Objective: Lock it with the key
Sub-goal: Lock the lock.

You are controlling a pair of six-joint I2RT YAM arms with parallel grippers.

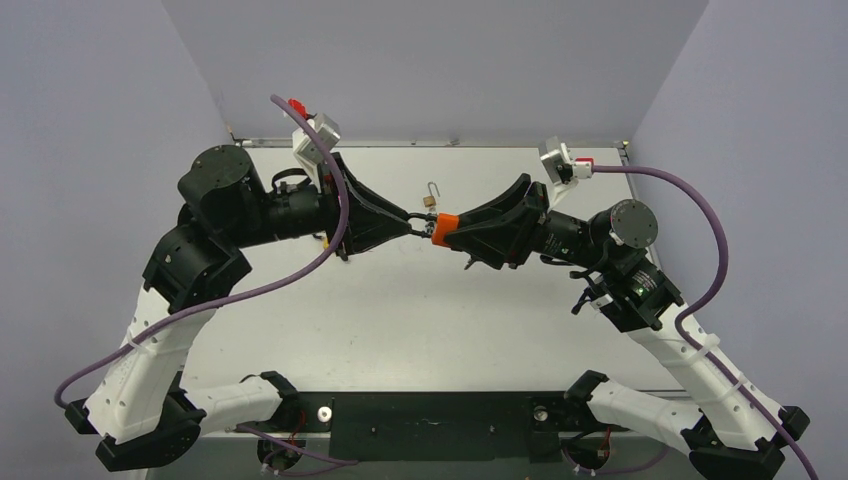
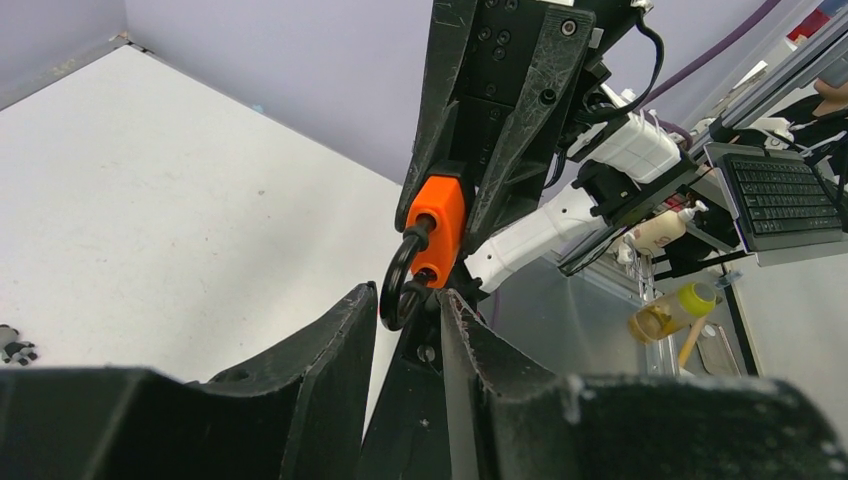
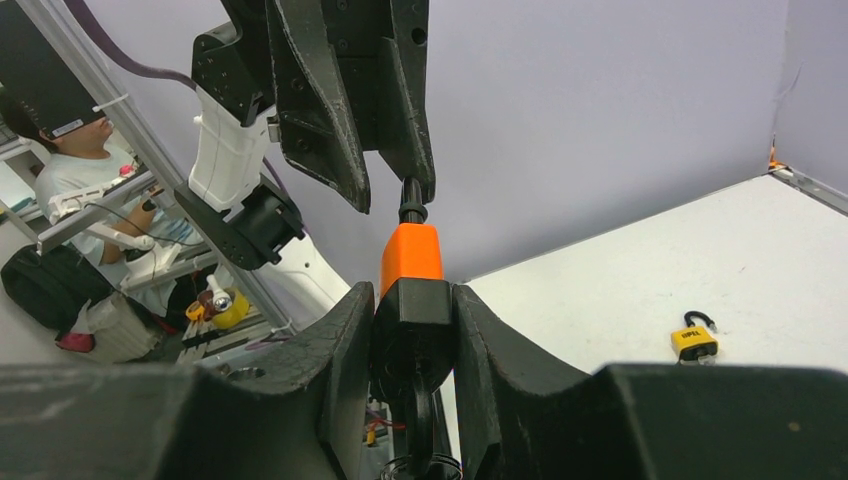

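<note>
An orange padlock (image 1: pixel 445 225) hangs in mid-air between both grippers above the table's middle. My left gripper (image 1: pixel 418 222) is closing on its black shackle (image 2: pixel 400 290), whose loop sits between the fingertips in the left wrist view. My right gripper (image 1: pixel 440 232) is shut on the black key head (image 3: pixel 412 320) at the padlock's other end. The orange body (image 3: pixel 411 255) sticks out just past the right fingertips, and a key ring hangs below it. The left fingers (image 3: pixel 345 150) close round the shackle top in the right wrist view. The key blade is hidden.
A small brass padlock (image 1: pixel 430 197) with an open shackle lies on the white table (image 1: pixel 400 320) just behind the grippers; another, yellow with a black shackle, shows in the right wrist view (image 3: pixel 693 338). Grey walls stand at the back and on both sides.
</note>
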